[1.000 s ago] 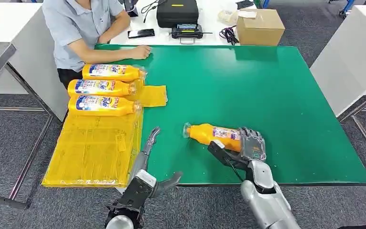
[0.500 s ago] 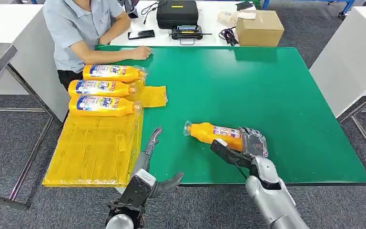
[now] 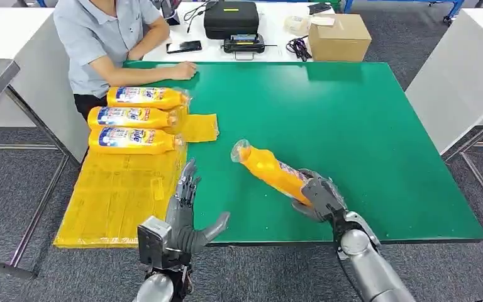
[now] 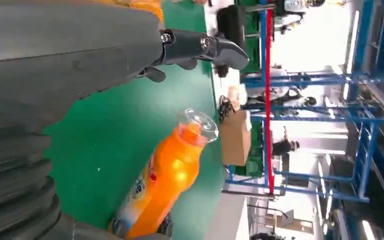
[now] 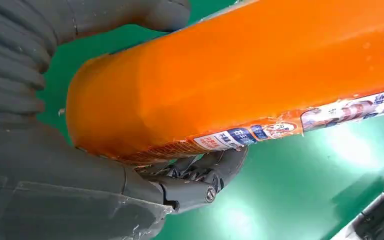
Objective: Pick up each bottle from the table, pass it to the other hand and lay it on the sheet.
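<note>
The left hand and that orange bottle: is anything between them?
Nothing: the head view shows bare green table between the open left hand and the orange bottle.

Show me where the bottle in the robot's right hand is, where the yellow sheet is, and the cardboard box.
bottle point(image 3: 270, 170), head view, on its orange body above the right hand.
yellow sheet point(image 3: 116, 201), head view, on a bare part near the middle.
cardboard box point(image 3: 339, 39), head view, on its front face.

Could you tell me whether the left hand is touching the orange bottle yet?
Apart. The head view shows green table between the left hand and the orange bottle.
</note>
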You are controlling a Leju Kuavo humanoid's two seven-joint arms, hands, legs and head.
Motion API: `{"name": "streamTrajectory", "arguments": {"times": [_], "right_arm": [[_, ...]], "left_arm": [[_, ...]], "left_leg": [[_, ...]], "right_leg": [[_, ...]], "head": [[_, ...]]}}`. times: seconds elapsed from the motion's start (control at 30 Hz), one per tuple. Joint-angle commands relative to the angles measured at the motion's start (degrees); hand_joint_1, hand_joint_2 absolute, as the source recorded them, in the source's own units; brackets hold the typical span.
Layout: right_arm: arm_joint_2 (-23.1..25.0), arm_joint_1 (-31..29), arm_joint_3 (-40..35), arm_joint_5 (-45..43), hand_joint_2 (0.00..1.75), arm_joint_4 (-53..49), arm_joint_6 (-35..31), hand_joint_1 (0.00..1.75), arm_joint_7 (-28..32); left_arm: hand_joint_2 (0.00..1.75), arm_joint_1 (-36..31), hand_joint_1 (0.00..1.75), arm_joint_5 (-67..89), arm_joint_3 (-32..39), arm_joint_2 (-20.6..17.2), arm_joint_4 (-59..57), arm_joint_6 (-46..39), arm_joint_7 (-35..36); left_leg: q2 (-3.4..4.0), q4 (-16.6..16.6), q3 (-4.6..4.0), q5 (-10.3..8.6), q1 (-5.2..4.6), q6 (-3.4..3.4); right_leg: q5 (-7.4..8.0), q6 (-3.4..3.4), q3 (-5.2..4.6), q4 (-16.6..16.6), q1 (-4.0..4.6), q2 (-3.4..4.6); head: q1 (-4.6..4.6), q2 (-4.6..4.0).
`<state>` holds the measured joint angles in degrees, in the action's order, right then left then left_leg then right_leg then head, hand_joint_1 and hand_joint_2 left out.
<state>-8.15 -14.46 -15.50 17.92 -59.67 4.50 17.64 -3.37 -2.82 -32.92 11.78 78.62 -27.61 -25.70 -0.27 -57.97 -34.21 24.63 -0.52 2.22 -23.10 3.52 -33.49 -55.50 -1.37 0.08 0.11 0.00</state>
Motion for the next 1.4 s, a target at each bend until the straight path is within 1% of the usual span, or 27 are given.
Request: {"name": "streamTrajectory", "arguments": {"times": [0.03,0.13,0.17,0.23,0.3,0.37,0.4,0.43,0.5,0.53,0.6,0.7,0.77,0.87,1.0,1.07,1.23,1.27,1.33,1.4], "right_arm": [[0.55,1.23,0.96,-2.14,1.75,-0.68,-0.31,1.75,0.52],[1.47,1.35,1.75,-3.76,1.75,-1.67,-1.28,1.75,1.16],[2.1,1.52,1.89,-4.15,1.75,-2.52,-1.81,1.75,1.57],[3.8,2.36,1.63,-6.45,1.75,-6.04,-2.09,1.75,2.28],[4.26,2.52,0.98,-6.44,1.75,-7.0,-2.83,1.75,1.6],[4.32,2.45,-0.35,-6.57,1.75,-7.43,-2.78,1.75,1.48],[4.56,2.26,-1.73,-6.58,1.75,-7.48,-2.51,1.75,1.65],[4.87,2.02,-3.23,-6.34,1.75,-7.31,-2.41,1.75,1.9],[5.49,1.37,-5.09,-6.44,1.75,-6.94,-1.85,1.75,2.32],[5.86,0.24,-6.66,-6.75,1.75,-6.31,-1.37,1.75,2.62],[6.27,-1.89,-9.13,-8.22,1.75,-5.19,-0.72,1.75,2.42],[6.36,-3.13,-10.79,-8.76,1.75,-4.77,-0.17,1.75,2.27],[5.98,-3.67,-12.39,-9.34,1.75,-4.59,0.45,1.75,2.09],[5.59,-5.03,-14.76,-9.53,1.75,-2.86,1.92,1.75,1.43],[5.6,-6.74,-17.61,-9.27,1.75,-1.15,2.76,1.75,1.5],[5.71,-7.05,-18.76,-9.22,1.75,-1.19,3.25,1.75,1.53],[6.06,-7.46,-19.8,-9.12,1.75,-0.84,3.3,1.75,1.56],[6.06,-7.46,-19.8,-9.12,1.75,-0.84,3.3,1.75,1.56],[7.12,-8.88,-21.96,-9.6,1.75,1.3,3.68,1.75,1.37],[7.57,-9.02,-22.54,-9.9,1.75,1.25,4.07,1.75,1.7]], "left_arm": [[1.75,-1.68,0.0,-3.89,-0.27,-0.88,-3.43,-2.41,-2.59],[1.75,-1.17,0.0,-7.08,0.85,-0.43,-3.66,-3.59,-2.98],[1.75,-0.98,0.0,-8.8,1.28,-0.18,-3.76,-3.94,-3.32],[1.75,-1.23,0.0,-12.33,0.22,-0.45,-4.93,-4.58,-3.94],[1.75,-1.29,0.0,-13.02,-0.21,-0.52,-5.49,-4.76,-4.36],[1.75,-1.86,0.0,-14.24,-1.66,-1.17,-6.96,-3.46,-2.11],[1.75,-3.02,0.0,-13.61,-3.92,-2.11,-9.52,-2.12,0.16],[1.75,-3.93,0.0,-12.67,-4.88,-2.16,-12.54,-1.75,1.95],[1.75,-5.16,0.0,-15.42,-4.31,-1.34,-16.53,0.71,4.3],[1.75,-6.5,0.0,-18.11,-3.1,-0.5,-19.31,2.25,4.55],[1.75,-8.73,0.0,-20.33,-2.1,0.67,-22.11,3.26,2.52],[1.75,-9.86,0.0,-20.28,-1.79,1.31,-21.77,2.52,0.52],[1.75,-10.56,0.0,-18.15,-2.6,1.48,-20.97,0.93,-1.84],[1.75,-11.25,0.0,-15.51,-3.46,1.62,-20.5,-1.13,-3.68],[1.75,-11.54,0.0,-15.29,-2.67,2.08,-19.77,-1.38,-5.16],[1.75,-11.64,0.0,-14.64,-2.58,2.04,-19.1,-1.97,-6.05],[1.75,-11.82,0.0,-15.02,-2.28,2.21,-18.33,-1.66,-6.0],[1.75,-11.82,0.0,-15.02,-2.28,2.21,-18.33,-1.66,-6.0],[1.75,-11.91,0.0,-16.03,-2.48,2.18,-16.46,-0.32,-5.22],[1.75,-11.27,0.0,-16.85,-1.9,2.8,-16.02,0.06,-4.64]], "left_leg": [[-0.05,0.04,0.07,0.03,0.05,-0.08],[-0.05,0.05,0.08,0.06,0.09,-0.15],[-0.05,0.04,-0.03,0.03,0.03,-0.08],[0.01,0.04,-0.02,0.05,0.05,-0.13],[0.03,0.04,0.0,0.07,0.09,-0.17],[-0.03,0.02,-0.16,0.04,0.03,-0.11],[-0.03,0.05,-0.23,0.01,0.02,-0.08],[0.02,0.04,-0.17,0.06,0.05,-0.14],[0.03,0.09,-0.09,0.06,0.08,-0.16],[-0.05,0.09,-0.14,0.03,0.07,-0.12],[-0.06,0.05,-0.29,0.0,0.04,-0.08],[0.09,-0.02,-0.28,0.06,0.09,-0.15],[-0.09,0.0,-0.41,-0.01,0.06,-0.09],[-0.12,-0.01,-0.36,0.0,0.08,-0.11],[-0.03,-0.01,-0.31,0.03,0.11,-0.12],[-0.12,0.0,-0.39,-0.02,0.08,-0.08],[-0.09,-0.02,-0.33,0.03,0.09,-0.12],[-0.13,0.0,-0.43,-0.03,0.06,-0.07],[-0.07,-0.02,-0.4,0.0,0.09,-0.1],[-0.13,0.0,-0.47,-0.04,0.05,-0.06]], "right_leg": [[-0.04,-0.1,0.12,0.06,0.05,-0.06],[-0.07,-0.19,0.16,0.07,0.1,-0.06],[-0.04,-0.1,0.05,0.04,0.04,-0.02],[-0.04,-0.15,0.03,0.04,0.07,0.04],[-0.06,-0.2,0.06,0.05,0.1,0.05],[-0.03,-0.12,-0.1,0.0,0.04,0.04],[-0.01,-0.09,-0.17,0.01,0.02,0.05],[-0.05,-0.16,-0.13,0.01,0.06,0.08],[-0.04,-0.18,-0.05,0.07,0.08,0.07],[-0.04,-0.13,-0.09,0.07,0.06,0.02],[0.0,-0.09,-0.23,0.02,0.02,0.06],[-0.01,-0.17,-0.24,-0.04,0.08,0.19],[0.0,-0.1,-0.33,-0.03,0.04,0.03],[-0.04,-0.14,-0.25,-0.03,0.07,0.0],[-0.04,-0.17,-0.2,-0.01,0.1,0.09],[-0.03,-0.12,-0.26,-0.02,0.07,0.01],[-0.06,-0.17,-0.21,-0.04,0.08,0.03],[-0.01,-0.1,-0.31,-0.03,0.05,0.01],[-0.02,-0.13,-0.29,-0.03,0.08,0.07],[-0.01,-0.08,-0.35,-0.04,0.03,0.02]], "head": [[0.02,0.0],[0.02,0.0],[0.02,0.0],[0.0,0.0],[0.0,0.0],[0.0,0.0],[0.0,0.0],[0.0,0.0],[0.0,0.0],[0.0,0.0],[0.02,0.0],[0.02,0.0],[0.0,0.0],[0.0,0.0],[0.0,0.0],[0.02,0.0],[0.02,0.0],[0.02,0.0],[0.0,0.0],[0.0,0.0]]}}
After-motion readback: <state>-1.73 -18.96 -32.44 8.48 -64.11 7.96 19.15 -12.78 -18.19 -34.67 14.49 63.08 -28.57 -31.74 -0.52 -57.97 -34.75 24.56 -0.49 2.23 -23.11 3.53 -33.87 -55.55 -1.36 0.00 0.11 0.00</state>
